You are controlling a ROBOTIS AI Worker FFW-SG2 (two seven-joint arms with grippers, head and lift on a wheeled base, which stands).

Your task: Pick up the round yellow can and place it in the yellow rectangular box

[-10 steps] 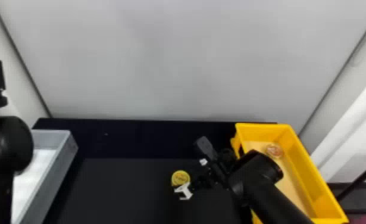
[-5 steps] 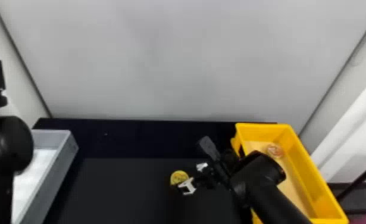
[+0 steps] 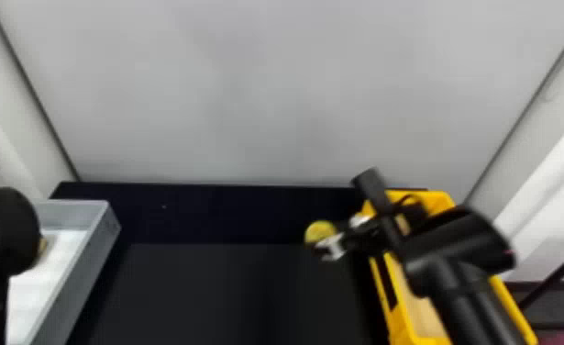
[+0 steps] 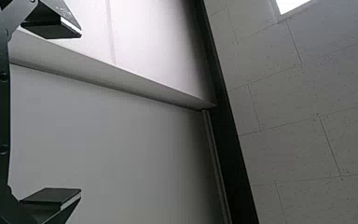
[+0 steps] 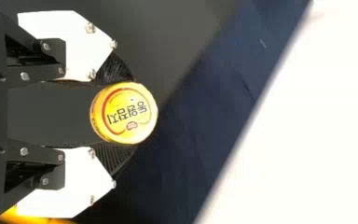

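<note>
Yellow can (image 5: 125,113): between the right jaws, out at the tips, printed round face towards the wrist camera; touching the pads on both sides.
Right jaws: drawn in to the can's width, one ribbed pad (image 5: 114,156) against each side; the can is held, the space behind it empty.
Step in hand: carrying, by my judgement; grasp made, placing not yet done. Can looks to be off the table, though its height cannot be read.
Yellow box (image 3: 437,199): on the robot's right of the loaded jaws, near them, partly covered by the right arm (image 3: 459,247).
Next move: should call for a shift to the robot's right, high enough to clear the near wall, then lowering inside the rim before the jaws part.
Risk: tip-end hold might let the can turn or slip if it knocks the rim.
Table (image 3: 202,289): dark, below the right jaws and out to their left.
Grey tray (image 3: 80,270): well apart from the right jaws, at the robot's left.
Left arm (image 3: 2,234): parked beside and over the tray; its jaws spread wide, nothing between them.
</note>
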